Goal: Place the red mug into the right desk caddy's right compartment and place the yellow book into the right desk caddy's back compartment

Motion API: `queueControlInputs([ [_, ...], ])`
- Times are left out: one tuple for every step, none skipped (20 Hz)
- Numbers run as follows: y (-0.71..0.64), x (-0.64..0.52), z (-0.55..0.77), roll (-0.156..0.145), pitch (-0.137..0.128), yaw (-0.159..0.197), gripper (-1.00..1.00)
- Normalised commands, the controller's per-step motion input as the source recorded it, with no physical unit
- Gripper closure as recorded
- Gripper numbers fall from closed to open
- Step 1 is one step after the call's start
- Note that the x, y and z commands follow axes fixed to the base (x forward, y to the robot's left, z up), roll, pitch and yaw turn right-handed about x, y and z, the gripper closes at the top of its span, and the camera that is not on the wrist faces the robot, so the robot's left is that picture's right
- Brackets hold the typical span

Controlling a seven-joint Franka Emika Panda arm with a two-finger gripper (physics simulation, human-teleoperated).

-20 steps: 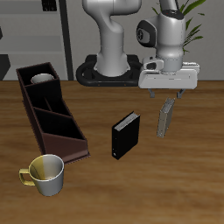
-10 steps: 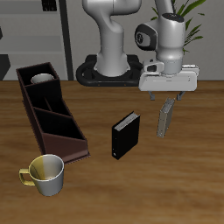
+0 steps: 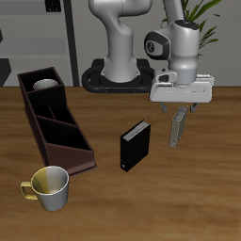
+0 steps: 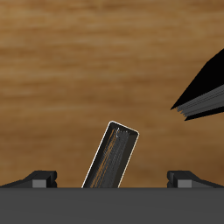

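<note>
1. Two fingertips of your gripper (image 3: 175,114) hang above the table (image 3: 198,202), spread wide and holding nothing (the wrist view shows one tip (image 4: 41,178) at each side with the yellow book between them).
2. Just below that open claw stands the yellow book (image 3: 176,127), upright on the tabletop; it reads grey-beige rather than yellow. From the exterior view its top edge sits about level with the fingertips, and you cannot tell whether they touch it. In the wrist view the yellow book (image 4: 111,156) lies between the two tips, turned at a slant to the line joining them.
3. Near it, toward the caddy, stands the thicker black book (image 3: 136,145), also upright and apart from the grey one; its corner shows in the wrist view (image 4: 203,90).
4. Well away across the table lies the right desk caddy (image 3: 75,141), a long dark-brown box running from the back toward the table's front edge, with slanted walls and three dividers.
5. Its back compartment (image 3: 55,115), the middle section, looks empty.
6. Inside the caddy's farthest section sits a pale round object (image 3: 44,85) (too small to name with any certainty).
7. Beside the caddy's near end, close to the table's front edge, stands the yellow-and-white mug (image 3: 51,186), upright, handle pointing away from the books.
</note>
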Motion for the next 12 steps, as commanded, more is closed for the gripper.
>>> queueControlInputs([
  [-0.06,0.12,-0.22,-0.013,0.025,-0.002,-1.0],
  [-0.05,0.0,-0.21,0.015,0.028,0.006,-1.0],
  [-0.19,0.11,-0.14,-0.057,0.017,-0.054,-1.0],
  [-0.04,0.08,-0.08,0.004,0.006,-0.002,-1.0],
  [-0.06,0.01,-0.19,-0.008,0.018,-0.024,-1.0],
  [0.01,0.02,-0.16,-0.017,0.023,-0.017,-1.0],
  [0.01,0.05,-0.17,0.005,0.023,-0.005,-1.0],
  [-0.01,0.06,-0.19,-0.01,0.026,-0.028,-1.0],
  [0.0,0.0,0.0,0.0,0.0,0.0,-1.0],
  [0.02,0.07,-0.22,-0.002,0.039,-0.026,-1.0],
  [0.03,0.04,-0.24,0.011,0.035,-0.007,-1.0],
  [0.03,0.02,-0.26,0.012,0.025,-0.014,-1.0],
])
